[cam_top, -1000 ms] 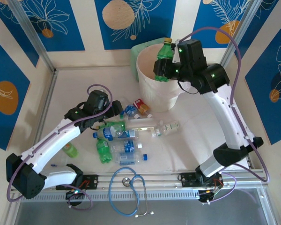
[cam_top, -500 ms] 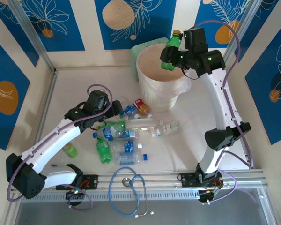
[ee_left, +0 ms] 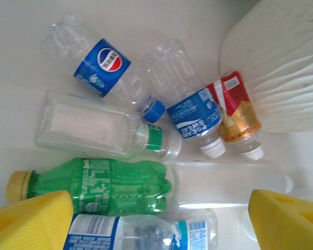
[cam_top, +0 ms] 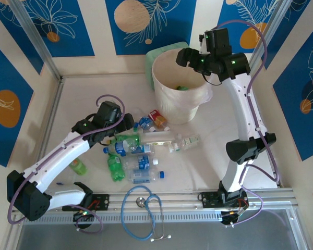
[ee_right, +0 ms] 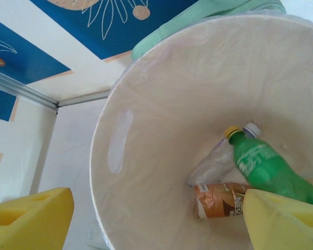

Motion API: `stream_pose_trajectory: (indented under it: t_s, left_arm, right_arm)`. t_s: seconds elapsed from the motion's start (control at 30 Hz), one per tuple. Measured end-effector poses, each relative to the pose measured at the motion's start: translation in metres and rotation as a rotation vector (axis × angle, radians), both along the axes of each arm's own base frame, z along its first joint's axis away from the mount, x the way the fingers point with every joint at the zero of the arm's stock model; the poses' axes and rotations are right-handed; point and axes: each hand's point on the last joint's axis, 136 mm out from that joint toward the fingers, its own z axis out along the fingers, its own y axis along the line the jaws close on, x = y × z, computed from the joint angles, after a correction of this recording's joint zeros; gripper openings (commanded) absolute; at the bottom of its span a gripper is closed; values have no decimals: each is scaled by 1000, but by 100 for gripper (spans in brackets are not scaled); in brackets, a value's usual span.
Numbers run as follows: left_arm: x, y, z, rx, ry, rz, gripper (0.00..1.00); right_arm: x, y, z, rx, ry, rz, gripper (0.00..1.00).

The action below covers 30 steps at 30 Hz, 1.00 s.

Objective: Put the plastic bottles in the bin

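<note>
**Next pick: left side nearer**

Top: right gripper (cam_top: 187, 56) spread, empty, above round cream-pink lined bin (cam_top: 169, 107).
Left wrist: left gripper (ee_left: 159, 219) wide, empty. Green ribbed plastic bottle (ee_left: 101, 187) is found just below, axis pad-to-pad (turn likely needed).
Right wrist: bottles (ee_right: 266, 172) seen in bin.

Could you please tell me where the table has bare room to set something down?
The far-left table, between the side rail and the bin, is bare; so is the patch between the bottles and the right arm. Crowded: the middle, where bottles lie packed up to the bin's foot.
</note>
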Motion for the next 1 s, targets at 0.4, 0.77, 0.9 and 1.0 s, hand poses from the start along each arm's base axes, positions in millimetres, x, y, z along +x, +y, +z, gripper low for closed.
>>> stream_pose_trajectory:
  t_s: [0.4,0.77,0.9,1.0]
  left_arm:
    - [-41,38,-4,-32,159,232,92]
    - [-68,62,-41,-118,302,456,92]
    - [-69,83,-52,-128,323,537,92]
    - [-70,94,-61,-130,349,578,91]
  right_arm:
    - [-157,116,-44,-105,3,429,84]
    - [-201,147,-125,-67,198,559,86]
    - [-208,179,-146,21,287,667,86]
    - [-211,203,-168,42,346,727,86]
